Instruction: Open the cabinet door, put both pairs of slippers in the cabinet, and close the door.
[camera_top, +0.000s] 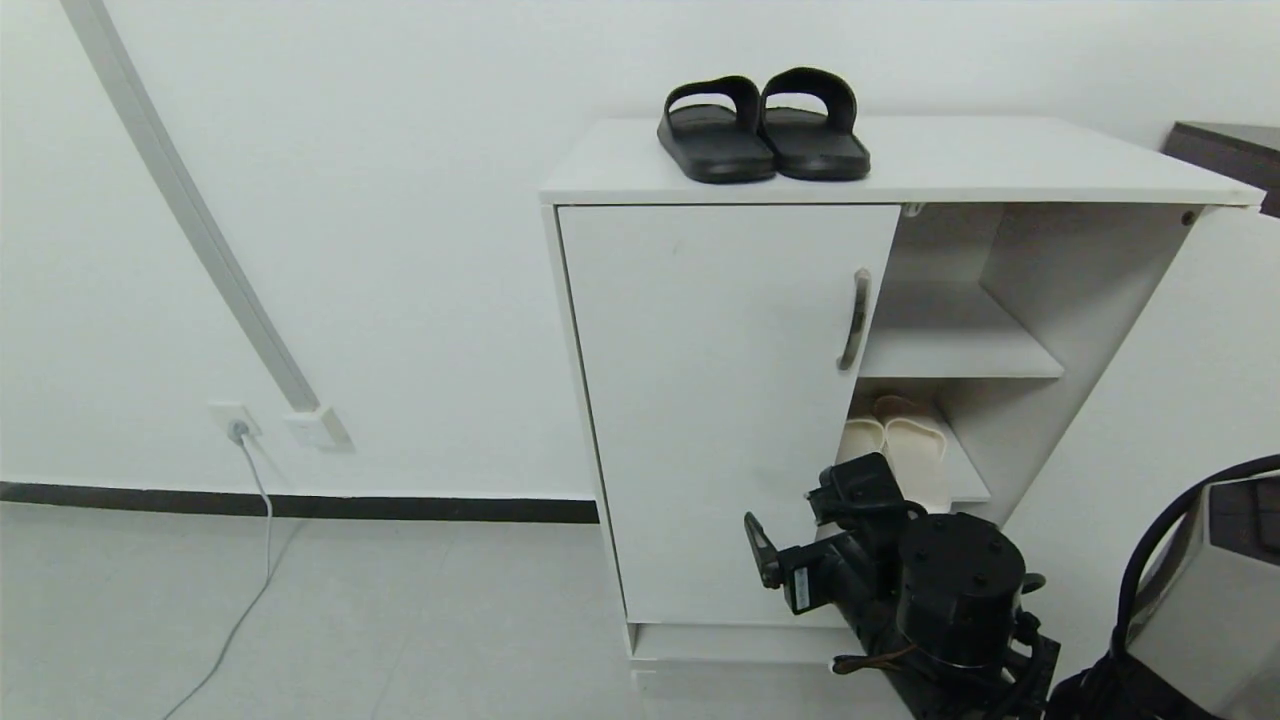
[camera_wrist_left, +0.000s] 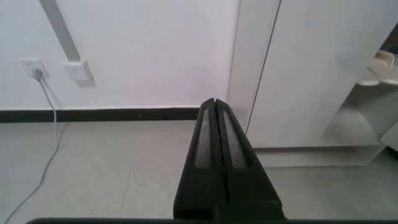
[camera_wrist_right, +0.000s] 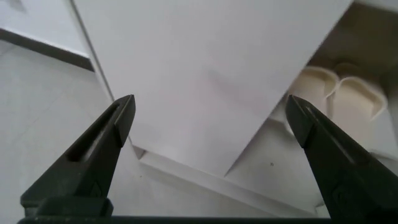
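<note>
Where wall (camera_top: 400, 200) meets floor (camera_top: 350, 620), a cabinet (camera_top: 1000, 160) bears black slippers (camera_top: 765, 130).

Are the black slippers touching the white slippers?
Apart. The head view shows the black slippers on top of the cabinet, while the white slippers sit on a lower shelf inside.

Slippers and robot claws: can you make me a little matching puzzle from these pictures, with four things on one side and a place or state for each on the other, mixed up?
Things:
1. black slippers
2. cream slippers
3. left gripper
4. right gripper

Place or state:
A. open
B. on top of the cabinet
C. shut
D. on a shelf inside the cabinet

Pairs: 1-B, 2-D, 3-C, 4-A
</note>
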